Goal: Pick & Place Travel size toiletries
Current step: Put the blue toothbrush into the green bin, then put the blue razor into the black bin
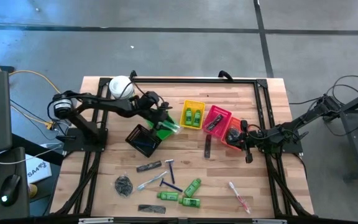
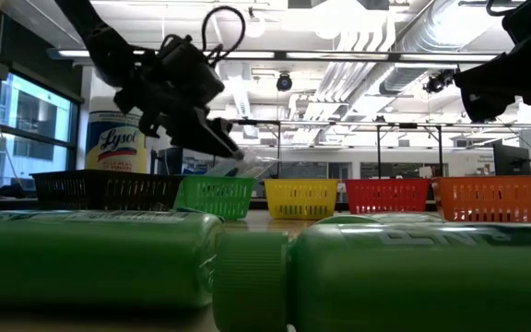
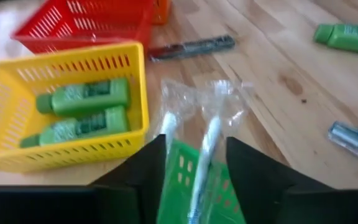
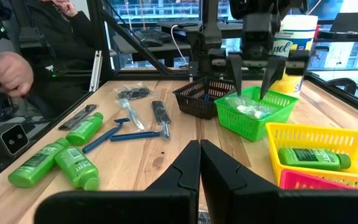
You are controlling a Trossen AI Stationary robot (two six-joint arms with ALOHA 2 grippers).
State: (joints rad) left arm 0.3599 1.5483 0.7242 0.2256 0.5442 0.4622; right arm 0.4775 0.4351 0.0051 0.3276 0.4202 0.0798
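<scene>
My left gripper [image 1: 161,118] [image 3: 196,148] hangs open just above the green basket [image 1: 166,129] [image 4: 253,119]. Two clear-wrapped toothbrushes [image 3: 211,130] [image 4: 248,111] lie in that basket between the open fingers, and their wrapped heads stick out over its rim. My right gripper [image 1: 248,155] [image 4: 199,155] is shut and holds nothing, near the orange basket [image 1: 234,132]. Two green mini bottles [image 3: 82,109] lie in the yellow basket [image 1: 193,115]. More bottles [image 1: 190,188], razors [image 1: 169,174], combs [image 1: 148,166], a mesh bundle [image 1: 124,185] and a toothbrush [image 1: 240,194] lie loose near the table's near edge.
A black basket [image 1: 143,140] sits beside the green one, and a pink basket [image 1: 216,118] stands between the yellow and orange ones. A white-lidded tub [image 1: 121,87] stands at the far left. A black comb [image 1: 207,146] lies mid-table. A person's hand [image 4: 8,71] shows beyond the table.
</scene>
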